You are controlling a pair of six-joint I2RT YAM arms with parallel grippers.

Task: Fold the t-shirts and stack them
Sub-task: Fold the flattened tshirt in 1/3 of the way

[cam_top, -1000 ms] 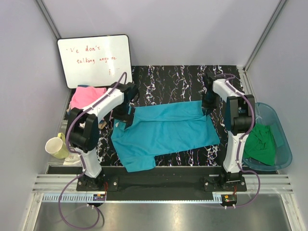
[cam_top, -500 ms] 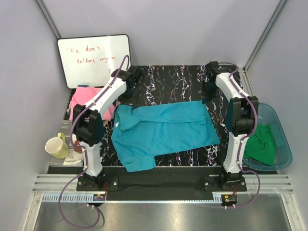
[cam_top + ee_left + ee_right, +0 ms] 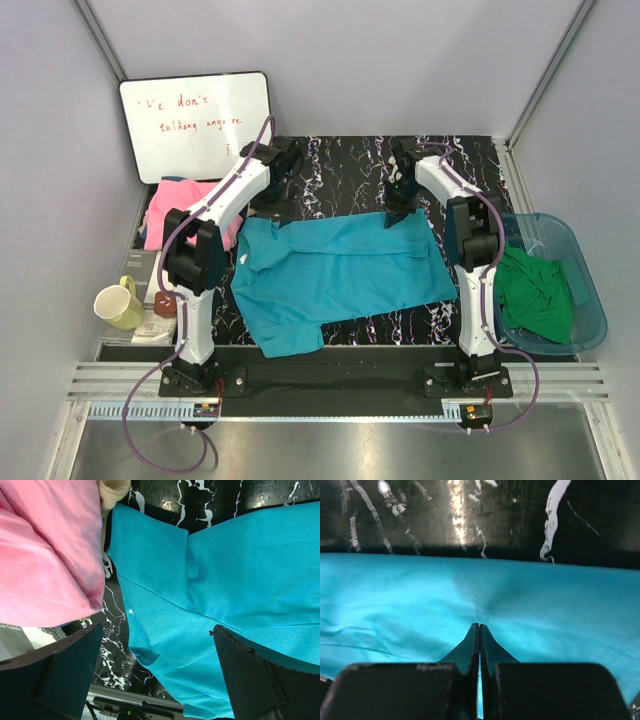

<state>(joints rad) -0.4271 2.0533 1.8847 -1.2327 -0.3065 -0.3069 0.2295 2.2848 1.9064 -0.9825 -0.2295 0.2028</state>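
The right gripper [image 3: 479, 628] is shut and empty just inside the far edge of the teal-blue cloth t-shirt [image 3: 340, 270], which lies crosswise. The left gripper [image 3: 156, 630], spread, hovers above its far-left corner.

teal t-shirt [image 3: 340, 270] spread on the marbled table [image 3: 340, 165].
right gripper [image 3: 397, 212] at its far edge; left gripper [image 3: 268, 190] above its far left corner; pink t-shirt [image 3: 178, 200] at left; green t-shirt [image 3: 535, 295] inside tub [image 3: 592, 310] at right.
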